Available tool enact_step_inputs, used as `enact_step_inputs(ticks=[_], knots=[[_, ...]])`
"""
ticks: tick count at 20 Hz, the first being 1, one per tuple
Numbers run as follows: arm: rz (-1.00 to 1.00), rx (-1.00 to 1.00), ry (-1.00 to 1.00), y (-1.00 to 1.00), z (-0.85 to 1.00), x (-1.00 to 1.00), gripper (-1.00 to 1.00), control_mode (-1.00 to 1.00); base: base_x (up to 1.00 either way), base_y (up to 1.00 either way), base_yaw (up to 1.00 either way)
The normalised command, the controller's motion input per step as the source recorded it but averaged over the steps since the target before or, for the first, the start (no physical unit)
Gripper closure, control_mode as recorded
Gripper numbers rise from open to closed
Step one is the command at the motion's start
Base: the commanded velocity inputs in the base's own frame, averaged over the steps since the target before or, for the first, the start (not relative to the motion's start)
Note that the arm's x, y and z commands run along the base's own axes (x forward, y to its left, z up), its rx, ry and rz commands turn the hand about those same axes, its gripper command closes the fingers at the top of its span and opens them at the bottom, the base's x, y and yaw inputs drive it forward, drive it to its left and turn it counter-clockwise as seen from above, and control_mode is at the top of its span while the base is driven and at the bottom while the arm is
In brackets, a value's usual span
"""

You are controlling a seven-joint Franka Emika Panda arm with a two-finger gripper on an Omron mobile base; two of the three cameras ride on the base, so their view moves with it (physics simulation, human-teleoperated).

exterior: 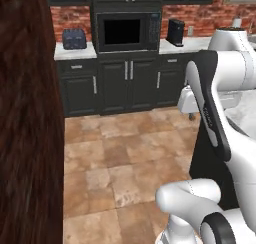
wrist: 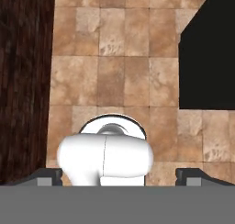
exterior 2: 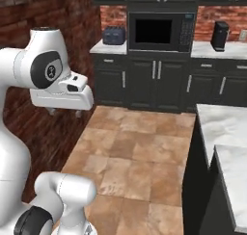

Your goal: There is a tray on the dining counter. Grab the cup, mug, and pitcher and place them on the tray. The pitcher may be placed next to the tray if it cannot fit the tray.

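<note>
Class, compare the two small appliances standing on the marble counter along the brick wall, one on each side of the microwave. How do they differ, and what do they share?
The toaster, left of the microwave, is blue-grey, low and wide, with rounded corners. The black appliance on the right is darker, tall, narrow and boxier. Both stand upright on the marble counter before the brick wall.

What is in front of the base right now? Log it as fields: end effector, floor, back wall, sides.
end effector: open, holding nothing, pointed down over the floor
floor: brown stone tiles
back wall: microwave set in dark cabinets; blue toaster on its left, black appliance on its right
right side: dining counter, marble top, dark base
left side: dark brick wall
</note>
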Motion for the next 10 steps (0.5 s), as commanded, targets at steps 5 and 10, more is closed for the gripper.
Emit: enact_step_inputs(ticks=[5, 10], knots=[[0.0, 0.0, 0.0, 0.0, 0.0, 0.0, -1.0, 1.0, 1.0, 0.74, -0.21], [0.0, 0.0, 0.0, 0.0, 0.0, 0.0, -1.0, 1.0, 1.0, 0.57, -0.2]])
